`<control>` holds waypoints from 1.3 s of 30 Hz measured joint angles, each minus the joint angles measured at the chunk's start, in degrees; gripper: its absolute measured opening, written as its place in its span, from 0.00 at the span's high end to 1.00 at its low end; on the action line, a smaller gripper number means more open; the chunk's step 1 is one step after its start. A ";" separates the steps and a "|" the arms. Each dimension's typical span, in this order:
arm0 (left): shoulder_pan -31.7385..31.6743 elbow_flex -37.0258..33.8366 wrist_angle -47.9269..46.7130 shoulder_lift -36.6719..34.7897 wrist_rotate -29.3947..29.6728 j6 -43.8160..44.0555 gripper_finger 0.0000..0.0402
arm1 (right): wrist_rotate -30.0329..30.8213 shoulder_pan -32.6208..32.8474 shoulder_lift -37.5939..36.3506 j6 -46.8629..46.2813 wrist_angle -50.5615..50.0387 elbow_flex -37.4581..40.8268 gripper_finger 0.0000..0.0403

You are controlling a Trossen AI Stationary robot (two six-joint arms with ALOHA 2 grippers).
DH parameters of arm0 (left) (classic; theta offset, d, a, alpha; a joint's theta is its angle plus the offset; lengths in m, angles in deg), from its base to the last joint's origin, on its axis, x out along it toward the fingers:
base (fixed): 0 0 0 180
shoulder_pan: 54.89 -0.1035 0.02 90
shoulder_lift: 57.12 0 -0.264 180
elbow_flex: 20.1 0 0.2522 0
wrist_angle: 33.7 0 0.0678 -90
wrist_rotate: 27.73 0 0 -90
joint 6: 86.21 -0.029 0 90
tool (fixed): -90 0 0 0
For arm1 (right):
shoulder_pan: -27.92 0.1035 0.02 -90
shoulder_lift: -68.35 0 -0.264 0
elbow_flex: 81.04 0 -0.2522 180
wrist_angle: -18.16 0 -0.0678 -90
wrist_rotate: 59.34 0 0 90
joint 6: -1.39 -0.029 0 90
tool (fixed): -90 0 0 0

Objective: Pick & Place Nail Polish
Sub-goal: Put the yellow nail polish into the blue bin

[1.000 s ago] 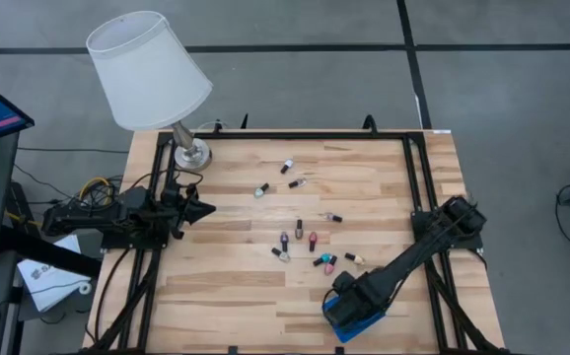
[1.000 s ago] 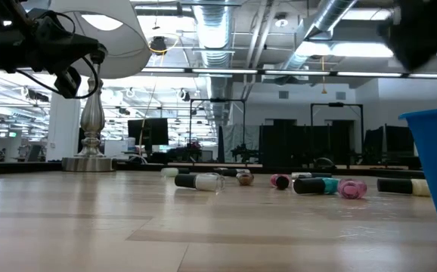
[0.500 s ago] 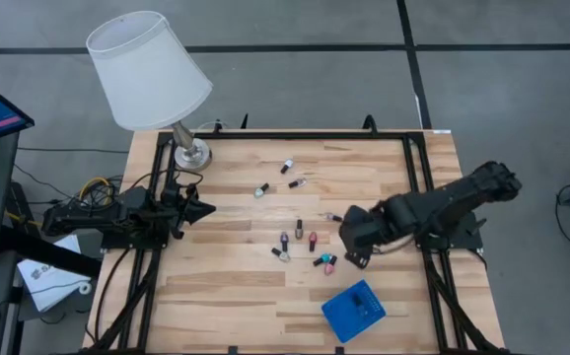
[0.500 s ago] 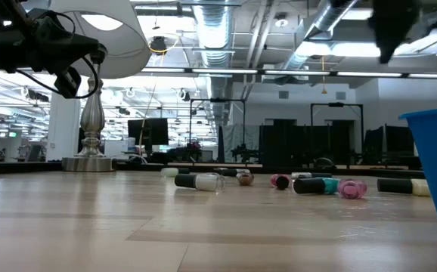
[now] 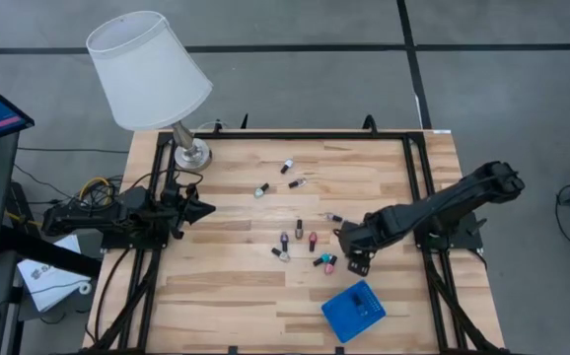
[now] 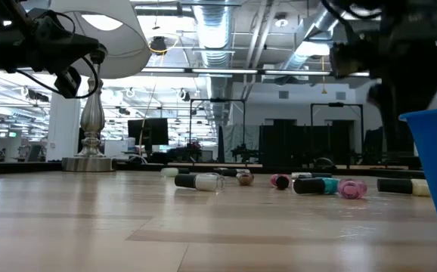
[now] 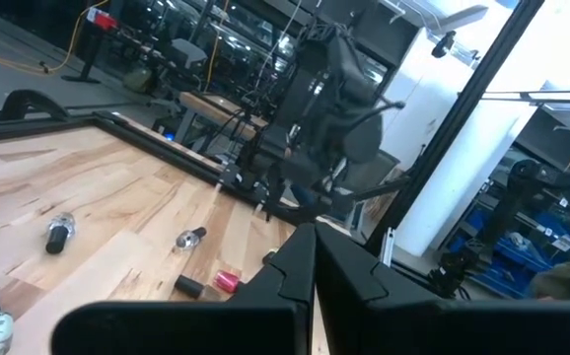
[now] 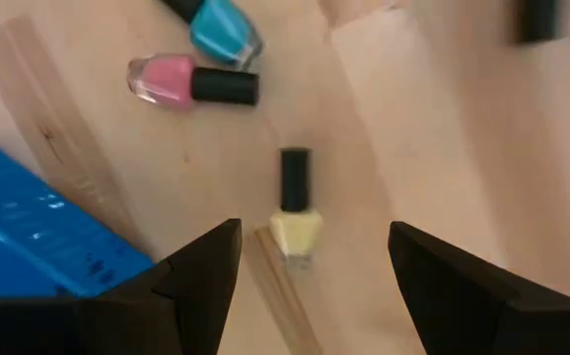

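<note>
Several nail polish bottles (image 5: 299, 235) lie on their sides on the wooden table (image 5: 226, 296). My right gripper (image 8: 315, 286) is open and hovers just above a pale yellow bottle with a dark cap (image 8: 293, 219), one finger on either side of it and touching nothing. In the high view this gripper (image 5: 356, 260) hides that bottle. A pink bottle (image 8: 172, 82) and a teal one (image 8: 221, 25) lie close by. My left gripper (image 5: 204, 209) waits, shut and empty, at the table's left edge.
A small blue square tray (image 5: 354, 310) sits near the table's front edge, close to my right gripper; it also shows in the right wrist view (image 8: 29, 247). A lamp with a white shade (image 5: 149, 69) stands at the far left corner. Black frame rails border the table.
My right gripper has gone from above the blue tray toward the table's far edge, to the bottles in the middle. It has then come back a little toward the near edge and gone down over the yellow bottle. The bottles have stayed where they were.
</note>
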 joint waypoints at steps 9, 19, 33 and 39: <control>0.02 -0.02 0.45 0.19 0.00 0.00 1.00 | -1.12 -0.57 2.08 1.39 12.43 9.71 0.38; 0.00 -0.02 1.11 2.46 0.00 0.00 1.00 | 0.79 -1.19 1.84 2.68 16.69 13.12 0.39; 0.02 0.00 1.27 5.92 0.00 0.01 1.00 | 1.37 -1.29 1.85 -1.07 15.95 13.10 0.55; 0.01 0.00 1.41 7.31 0.00 0.00 1.00 | 1.11 -2.22 2.15 -1.24 11.12 10.06 0.52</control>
